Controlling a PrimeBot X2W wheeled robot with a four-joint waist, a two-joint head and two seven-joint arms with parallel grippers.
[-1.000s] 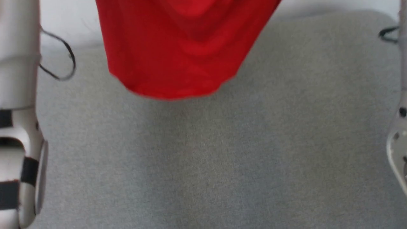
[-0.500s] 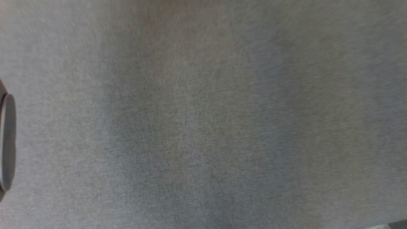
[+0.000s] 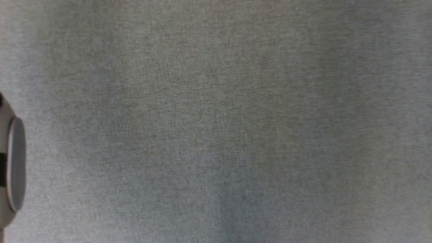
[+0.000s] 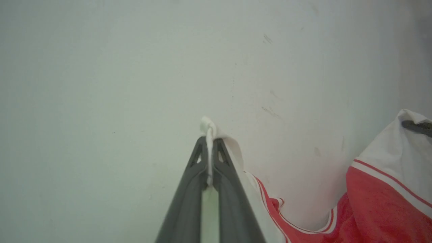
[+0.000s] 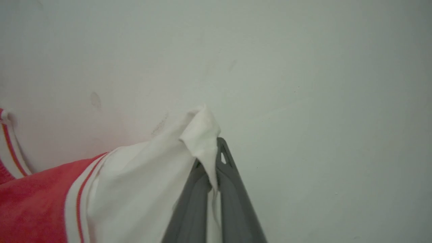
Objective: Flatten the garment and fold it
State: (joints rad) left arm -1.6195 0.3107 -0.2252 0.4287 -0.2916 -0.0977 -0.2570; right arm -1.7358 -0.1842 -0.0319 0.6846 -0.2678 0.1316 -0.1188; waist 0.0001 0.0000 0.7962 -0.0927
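**Mia:** The surface under the robot was a wide grey cloth [image 3: 216, 121], flat and a bit fuzzy. Behind the arms was a plain pale wall [image 4: 101, 67] with a few small marks.

**Tom:** Where was the garment [image 4: 378, 206]?

**Mia:** Up in front of that wall, hung between the two arms. The left gripper [image 4: 210, 143] was pinched tight on a white edge of it. The right gripper [image 5: 211, 158] was pinched tight on a bunched white sleeve [image 5: 141, 189].

**Tom:** How would it feel to move?

**Mia:** I think it was light and very floppy. The red middle sagged down between the two grips. It would not break, but thin cloth could slip out of such a small pinch.

**Tom:** Where was the best place to hold it?

**Mia:** I would say by the sleeve ends or the shoulders, well apart. Then it could hang wide and be laid flat on the grey cloth.
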